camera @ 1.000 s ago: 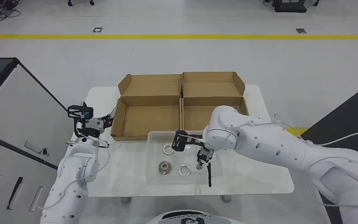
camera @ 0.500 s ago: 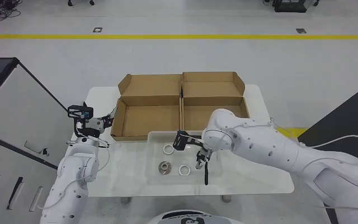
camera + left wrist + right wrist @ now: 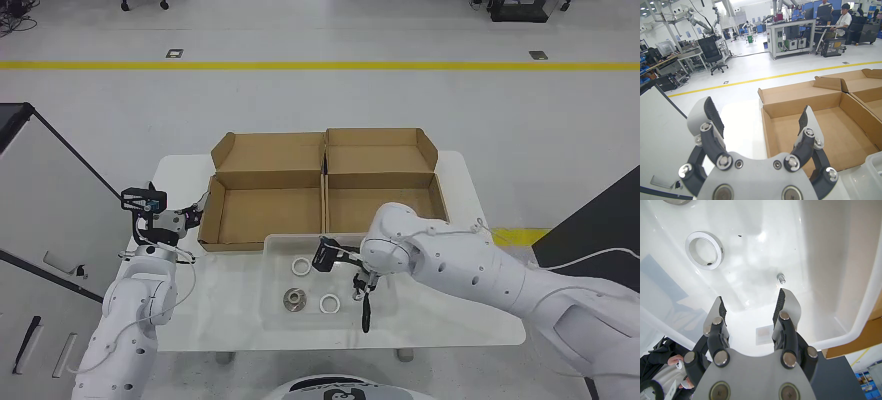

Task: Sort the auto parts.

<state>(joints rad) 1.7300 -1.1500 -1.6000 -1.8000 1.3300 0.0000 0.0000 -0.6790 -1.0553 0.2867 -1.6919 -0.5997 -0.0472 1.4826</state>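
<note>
White table (image 3: 220,305) carries two open cardboard boxes (image 3: 265,215) and, just beside them, a white tray (image 3: 300,238). My right gripper (image 3: 751,293) hangs spread over the tray; my left gripper (image 3: 756,103) (also spread) sits beside the boxes. On the tray floor: a metal ring (image 3: 704,250), then a small bolt (image 3: 781,278) near one fingertip.

Robotics lab: pale floor (image 3: 500,100), yellow line (image 3: 320,66) at twelve o'clock beyond the table (image 3: 225,310), mounted robot arms (image 3: 705,28), equipment rack (image 3: 789,40), office chair (image 3: 712,52).
</note>
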